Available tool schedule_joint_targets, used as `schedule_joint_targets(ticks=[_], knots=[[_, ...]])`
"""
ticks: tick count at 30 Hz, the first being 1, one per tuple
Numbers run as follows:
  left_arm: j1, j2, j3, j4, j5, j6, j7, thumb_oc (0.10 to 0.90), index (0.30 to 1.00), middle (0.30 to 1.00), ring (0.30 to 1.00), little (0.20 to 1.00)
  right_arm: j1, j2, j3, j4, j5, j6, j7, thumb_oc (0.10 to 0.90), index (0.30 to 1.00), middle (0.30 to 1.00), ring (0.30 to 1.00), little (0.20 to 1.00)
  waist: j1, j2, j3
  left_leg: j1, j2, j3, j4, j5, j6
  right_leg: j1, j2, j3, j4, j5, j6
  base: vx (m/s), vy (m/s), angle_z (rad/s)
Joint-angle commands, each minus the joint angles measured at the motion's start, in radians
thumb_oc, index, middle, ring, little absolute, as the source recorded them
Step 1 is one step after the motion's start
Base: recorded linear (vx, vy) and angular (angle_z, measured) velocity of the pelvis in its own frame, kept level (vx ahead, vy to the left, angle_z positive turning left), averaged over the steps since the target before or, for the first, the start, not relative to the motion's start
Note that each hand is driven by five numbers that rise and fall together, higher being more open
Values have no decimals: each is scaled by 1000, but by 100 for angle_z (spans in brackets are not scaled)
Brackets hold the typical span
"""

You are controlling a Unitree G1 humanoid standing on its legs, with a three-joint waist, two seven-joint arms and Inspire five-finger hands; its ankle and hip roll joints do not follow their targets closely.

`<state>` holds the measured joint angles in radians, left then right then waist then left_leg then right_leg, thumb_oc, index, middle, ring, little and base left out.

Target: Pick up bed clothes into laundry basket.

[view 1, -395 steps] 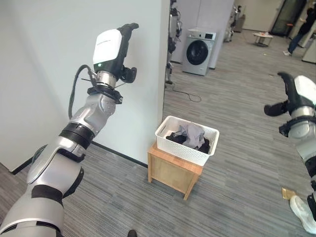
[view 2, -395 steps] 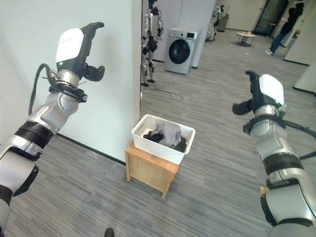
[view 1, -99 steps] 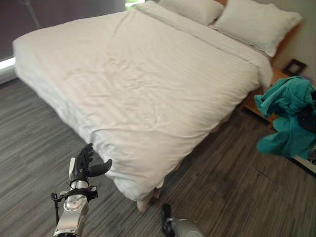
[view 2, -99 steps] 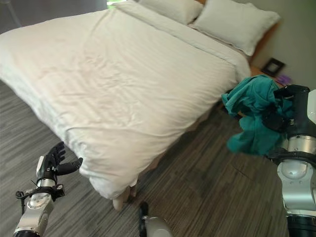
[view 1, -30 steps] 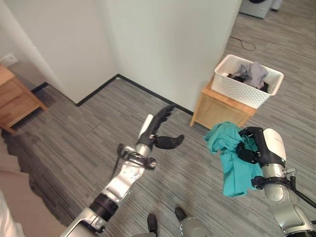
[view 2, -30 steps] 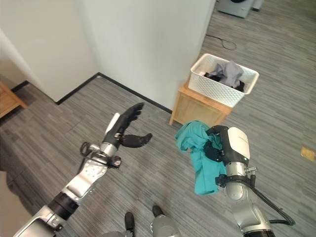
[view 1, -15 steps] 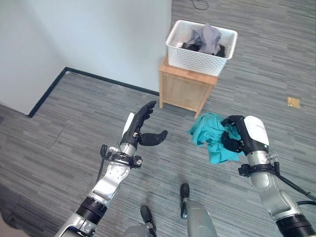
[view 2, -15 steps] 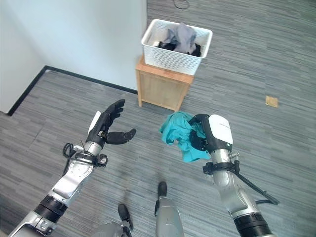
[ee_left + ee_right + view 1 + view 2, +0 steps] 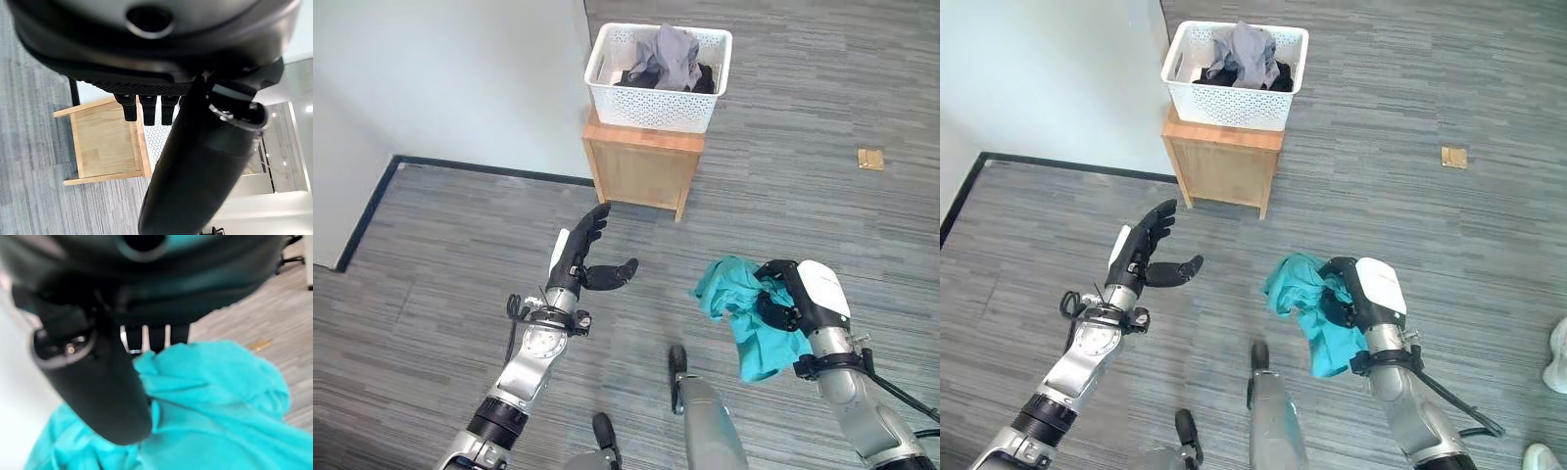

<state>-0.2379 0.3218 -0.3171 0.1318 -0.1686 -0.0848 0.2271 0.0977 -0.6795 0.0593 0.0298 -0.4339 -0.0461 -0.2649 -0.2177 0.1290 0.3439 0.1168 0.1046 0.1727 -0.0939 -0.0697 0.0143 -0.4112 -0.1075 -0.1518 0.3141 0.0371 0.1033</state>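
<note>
A teal garment (image 9: pixel 744 315) hangs from my right hand (image 9: pixel 788 299), whose fingers are curled into the cloth at the lower right; the right wrist view has the teal garment (image 9: pixel 215 401) bunched under the thumb. The white laundry basket (image 9: pixel 658 100) stands on a small wooden stand (image 9: pixel 641 168) ahead by the wall, with grey and dark clothes (image 9: pixel 668 54) inside. My left hand (image 9: pixel 579 257) is raised in the middle, open, fingers straight and thumb out, holding nothing. In the left wrist view the wooden stand (image 9: pixel 102 142) lies past the left hand's fingers (image 9: pixel 146 105).
A white wall (image 9: pixel 440 78) with a dark skirting runs along the left, up to the basket. Grey striped floor (image 9: pixel 803 117) stretches ahead and to the right. A small tan square (image 9: pixel 869 158) lies on the floor at the far right.
The camera has turned, so basket and stand now sit nearer the top centre. My right hand still holds the teal garment, now lower and hanging longer. The left hand stays open.
</note>
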Motion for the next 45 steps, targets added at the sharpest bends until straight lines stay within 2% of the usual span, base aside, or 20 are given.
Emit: schedule_joint_targets(ticks=[1, 3, 4, 5, 6, 7, 8, 11, 14, 15, 19, 22, 28, 32, 35, 36, 37, 38, 41, 45], knots=[[-8, -7, 39, -116, -9, -119, 11, 800, 900, 900, 900, 900, 9, -22, -54, -128, -19, -79, -28, 400, 300, 300, 300, 300, -12, -20, -69, 126, -117, 73, 100, -184, -39, 100, 56, 4, -387, 83, 24, 308, -394, 7], [-5, -21, 64, -102, -35, -127, 8, 800, 900, 900, 900, 900, 25, -47, -56, -120, -3, -85, -4, 400, 300, 300, 300, 300, -11, 10, -74, 50, -58, 69, 340, 6, -128, 175, 79, 9, -391, 21, -33, 378, -492, 11], [-5, -21, 64, -102, -35, -127, 8, 800, 900, 900, 900, 900, 24, -47, -56, -120, -3, -85, -4, 400, 300, 300, 300, 300, -12, 11, -73, 47, -55, 66, 345, 5, -130, 176, 81, 7, -391, 20, -35, 306, -443, 24], [-6, -20, 55, -104, -43, -128, 2, 800, 900, 900, 900, 900, 28, -59, -61, -118, 9, -85, 3, 400, 300, 300, 300, 300, 1, -10, -58, -40, -29, 40, 575, 120, -151, 233, 84, 31, -398, -30, -80, 193, -286, 9], [-6, -20, 55, -104, -43, -128, 2, 800, 900, 900, 900, 900, 28, -59, -61, -118, 8, -85, 3, 400, 300, 300, 300, 300, 1, -5, -57, -40, -24, 38, 580, 115, -153, 235, 89, 29, -396, -33, -80, 419, -511, -16], [-17, -24, 47, -106, -46, -123, 4, 800, 900, 900, 900, 900, 0, -85, -52, -113, 27, -84, 3, 400, 300, 300, 300, 300, 36, -39, -30, -127, -40, 3, 779, 137, -151, 295, 77, 65, -401, -67, -103, 315, -298, -37], [-22, -30, 39, -103, -43, -121, 6, 800, 900, 900, 900, 900, -7, -90, -47, -110, 33, -80, 8, 400, 300, 300, 300, 300, 48, -57, -21, -173, -27, 16, 819, 117, -138, 317, 63, 76, -401, -80, -108, 393, -329, -40], [-36, -52, 30, -92, -43, -112, 10, 800, 900, 900, 900, 900, -6, -103, -47, -113, 44, -81, 13, 400, 300, 300, 300, 300, 75, -72, -12, -266, 14, 45, 741, 64, -112, 366, 42, 102, -401, -112, -103, 302, -61, -36], [-31, -78, 18, -77, -35, -108, 15, 800, 900, 900, 900, 900, 7, -111, -50, -114, 46, -91, 13, 400, 300, 300, 300, 300, 107, -59, -6, -289, -11, 33, 422, 57, -93, 427, 38, 119, -401, -139, -85, 403, 65, -25], [-25, -84, 17, -70, -31, -105, 23, 800, 900, 900, 900, 900, 11, -120, -46, -104, 35, -93, 15, 400, 300, 300, 300, 300, 126, -42, -6, -291, -42, -9, 211, 112, -99, 455, 40, 127, -401, -156, -73, 335, 98, -12], [-34, -99, 9, -55, -25, -109, 30, 800, 900, 900, 900, 900, 10, -135, -48, -85, 29, -95, 8, 400, 300, 300, 300, 300, 137, -33, 1, -327, -23, -10, 24, 204, -120, 499, 25, 128, -401, -171, -67, 284, 37, -32], [-42, -102, 9, -46, -21, -106, 35, 800, 900, 900, 900, 900, 18, -124, -49, -85, 32, -91, 8, 400, 300, 300, 300, 300, 141, -46, 11, -386, -23, 15, 7, 186, -127, 543, 19, 145, -400, -190, -64, 437, -17, -3], [-12, -108, -10, -31, -17, -102, 45, 800, 900, 900, 900, 900, -65, -143, 6, -67, -26, -71, 13, 400, 300, 300, 300, 300, 197, -11, -19, -386, -22, 4, 7, 275, -138, 658, 37, 260, -401, -267, -48, 478, 103, -45], [-34, -96, -23, -31, -18, -97, 42, 800, 900, 900, 900, 900, -149, -166, 27, -68, -61, -56, -1, 400, 300, 300, 300, 300, 230, -56, -69, -356, -49, 42, 7, 247, -84, 689, -26, 259, -390, -265, -6, 532, 88, -42], [-54, -96, -36, -26, -25, -94, 39, 800, 900, 900, 900, 900, -174, -175, 28, -70, -80, -47, -7, 400, 300, 300, 300, 300, 237, -73, -91, -317, -72, 60, 7, 203, -51, 624, -53, 244, -231, -233, 43, 367, 64, 7], [-80, -99, -52, -19, -25, -93, 39, 800, 900, 900, 900, 900, -228, -207, 25, -54, -101, -24, -18, 400, 300, 300, 300, 300, 223, -78, -84, -258, -99, 80, 7, 158, -26, 517, -89, 245, -20, -99, 114, 335, 118, -9], [-95, -96, -63, -20, -22, -93, 42, 800, 900, 900, 900, 900, -255, -224, 18, -59, -106, -17, -21, 400, 300, 300, 300, 300, 212, -79, -78, -222, -106, 84, 7, 139, -17, 463, -93, 249, 74, -50, 131, 437, 133, -10], [-117, -100, -66, -11, -20, -91, 46, 800, 900, 900, 900, 900, -289, -244, 14, -67, -111, -13, -32, 400, 300, 300, 300, 300, 208, -68, -71, -194, -98, 91, 7, 120, -13, 401, -84, 255, 150, -18, 131, 318, 81, -21], [-153, -100, -66, -6, -18, -93, 52, 800, 900, 900, 900, 900, -341, -303, -28, -106, -126, -3, -46, 400, 300, 300, 300, 300, 178, -45, -45, -128, -87, 94, 7, 75, -12, 265, -100, 191, 238, -80, 101, 272, 36, -9], [-158, -79, -53, -26, -21, -100, 38, 800, 900, 900, 900, 900, -408, -359, -81, -177, -94, -1, -61, 400, 300, 300, 300, 300, 139, -46, -38, -68, -84, 90, 7, 31, -26, 169, -24, 120, 36, -150, 45, 255, -88, 10]])
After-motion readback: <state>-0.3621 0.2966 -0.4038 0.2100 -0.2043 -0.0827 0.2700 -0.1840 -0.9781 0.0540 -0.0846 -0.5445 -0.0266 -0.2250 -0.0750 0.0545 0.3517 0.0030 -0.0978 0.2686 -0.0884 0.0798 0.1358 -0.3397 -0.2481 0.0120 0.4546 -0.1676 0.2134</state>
